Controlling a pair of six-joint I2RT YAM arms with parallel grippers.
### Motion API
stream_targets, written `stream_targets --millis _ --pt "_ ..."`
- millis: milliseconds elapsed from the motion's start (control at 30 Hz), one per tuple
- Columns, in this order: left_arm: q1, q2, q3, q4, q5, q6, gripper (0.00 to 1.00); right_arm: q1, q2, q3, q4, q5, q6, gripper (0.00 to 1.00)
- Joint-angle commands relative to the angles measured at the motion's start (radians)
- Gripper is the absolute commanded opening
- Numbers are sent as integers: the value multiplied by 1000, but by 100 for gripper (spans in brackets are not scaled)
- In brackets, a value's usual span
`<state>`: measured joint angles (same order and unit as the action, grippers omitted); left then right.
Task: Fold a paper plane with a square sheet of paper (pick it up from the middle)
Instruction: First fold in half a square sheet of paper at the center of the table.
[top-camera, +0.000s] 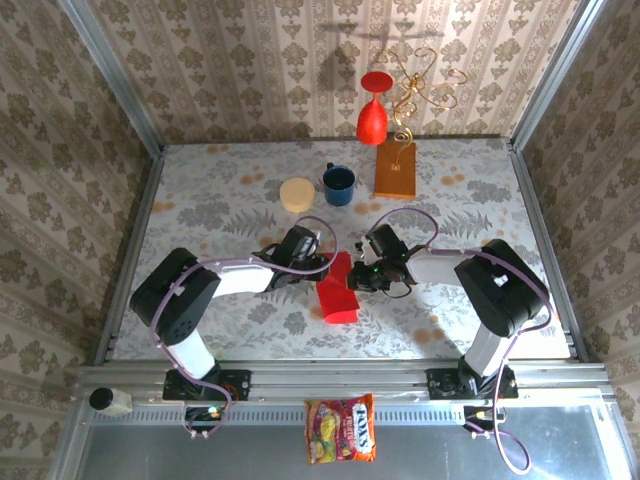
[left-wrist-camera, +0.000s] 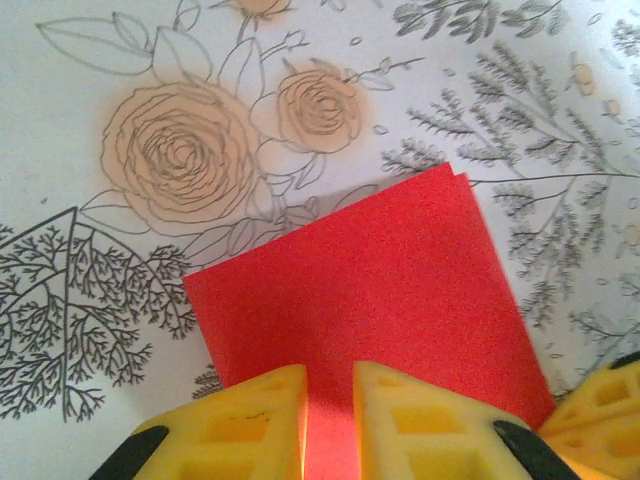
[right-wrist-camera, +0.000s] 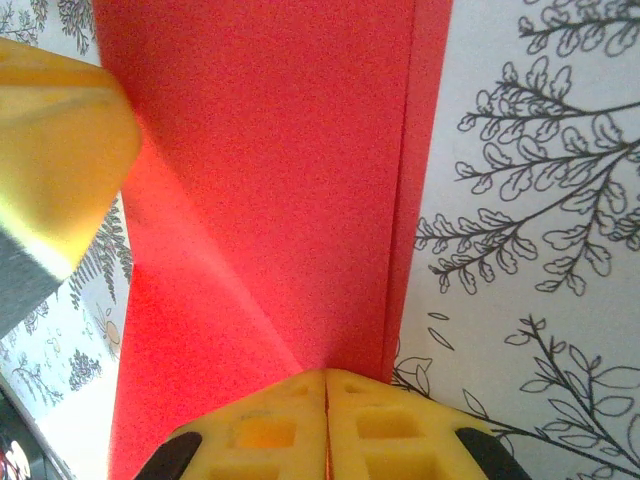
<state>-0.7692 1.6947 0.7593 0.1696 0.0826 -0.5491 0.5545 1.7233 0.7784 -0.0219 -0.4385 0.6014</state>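
**Folded sheet of paper (top-camera: 337, 292) near mid-table (top-camera: 220, 210), between both grippers.**
I find the right gripper (right-wrist-camera: 326, 380) pressed closed on the sheet's folded edge. The left gripper (left-wrist-camera: 330, 378) stands narrowly parted, with red paper lying in its gap. Both arms reach inward, forearms low, nearly meeting. The left wrist view shows two offset layers at the far corner, too small to tell from overhead.

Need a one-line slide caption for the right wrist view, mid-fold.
Right gripper shut on the near edge of the folded red square sheet of paper, floral table behind.
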Motion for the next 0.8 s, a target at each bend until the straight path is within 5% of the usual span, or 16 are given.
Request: stream_targets --millis 0,433,767 --pt "5 22 -39 41 -6 8 19 -5 63 -42 -61 78 -8 7" --pt "32 -32 47 2 26 47 21 -10 73 -53 -56 83 -9 7" --pt "80 74 75 33 45 71 21 -11 76 -54 -55 84 -10 7"
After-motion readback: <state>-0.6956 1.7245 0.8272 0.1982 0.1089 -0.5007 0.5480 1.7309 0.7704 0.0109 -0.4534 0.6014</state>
